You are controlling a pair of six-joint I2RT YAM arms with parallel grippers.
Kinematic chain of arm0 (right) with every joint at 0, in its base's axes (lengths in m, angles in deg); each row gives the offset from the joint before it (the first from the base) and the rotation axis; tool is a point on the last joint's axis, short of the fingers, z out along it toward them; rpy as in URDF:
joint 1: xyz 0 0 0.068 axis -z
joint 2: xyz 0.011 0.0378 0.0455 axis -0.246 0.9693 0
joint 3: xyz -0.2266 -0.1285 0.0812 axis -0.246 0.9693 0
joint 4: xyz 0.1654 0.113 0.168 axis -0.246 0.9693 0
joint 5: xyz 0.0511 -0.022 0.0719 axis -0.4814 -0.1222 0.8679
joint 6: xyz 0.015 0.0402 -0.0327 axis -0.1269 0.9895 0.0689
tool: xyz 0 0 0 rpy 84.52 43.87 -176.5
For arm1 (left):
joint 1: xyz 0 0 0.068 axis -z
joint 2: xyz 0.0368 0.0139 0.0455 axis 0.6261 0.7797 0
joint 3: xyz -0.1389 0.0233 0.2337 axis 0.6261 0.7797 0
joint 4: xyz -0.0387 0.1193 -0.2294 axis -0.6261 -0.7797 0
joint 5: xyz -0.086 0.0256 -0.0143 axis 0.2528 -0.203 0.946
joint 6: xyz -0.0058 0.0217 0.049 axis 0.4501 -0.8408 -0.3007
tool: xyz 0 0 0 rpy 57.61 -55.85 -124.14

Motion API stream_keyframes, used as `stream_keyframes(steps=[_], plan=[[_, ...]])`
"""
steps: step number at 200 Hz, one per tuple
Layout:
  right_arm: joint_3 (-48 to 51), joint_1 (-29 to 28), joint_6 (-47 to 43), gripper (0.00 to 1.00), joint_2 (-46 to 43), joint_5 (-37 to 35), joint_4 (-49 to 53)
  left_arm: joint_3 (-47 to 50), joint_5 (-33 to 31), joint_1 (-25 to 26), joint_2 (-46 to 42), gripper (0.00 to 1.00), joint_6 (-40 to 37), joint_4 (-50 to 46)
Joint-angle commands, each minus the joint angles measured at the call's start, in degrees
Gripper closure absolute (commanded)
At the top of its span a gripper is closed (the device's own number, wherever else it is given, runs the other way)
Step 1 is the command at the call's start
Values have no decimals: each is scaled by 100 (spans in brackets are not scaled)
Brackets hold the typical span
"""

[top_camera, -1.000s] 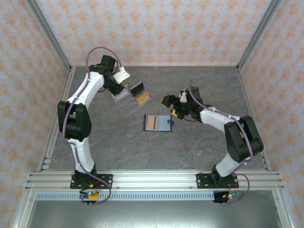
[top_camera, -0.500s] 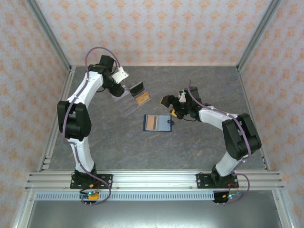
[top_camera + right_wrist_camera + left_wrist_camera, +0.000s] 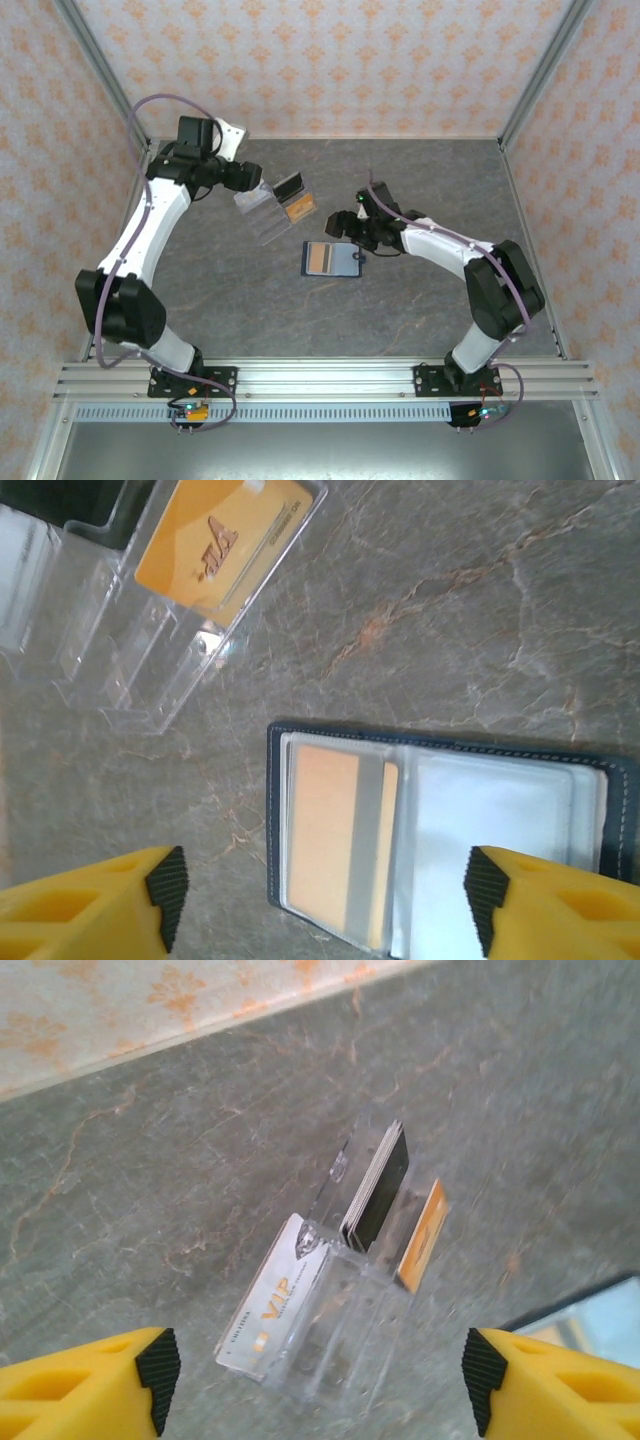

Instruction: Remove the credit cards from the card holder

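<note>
The right hand (image 3: pixel 325 895) hovers with its fingers wide apart and empty above the card holder (image 3: pixel 490 820). The holder lies opened flat on the surface (image 3: pixel 480 590), directly below the gap between the fingers, with its long axis running from one finger to the other. An orange-brown card (image 3: pixel 335 840) sits in the pocket at the end nearer the clear stand (image 3: pixel 350 1310), its long axis crosswise to the holder's.

The left hand (image 3: pixel 320 1380), its fingers also spread and empty, faces the stand just ahead of it. The stand holds a silver card (image 3: pixel 272 1305), black cards (image 3: pixel 378 1188) and an orange card (image 3: pixel 422 1235).
</note>
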Motion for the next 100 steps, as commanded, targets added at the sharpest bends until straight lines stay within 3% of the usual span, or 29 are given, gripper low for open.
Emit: stream_keyframes(steps=[1,56,100], plan=[[-330,-274,-314,28,233,-731,690,736,-115,169,-356,19,1194,672],[-978,-657,-553,43,1065,-1095,1369,1898,-341,386,-993,5,2549,1166],[-1122,-659,-680,50,1372,-1160,1528,2467,-293,503,-1029,6,3303,1417]])
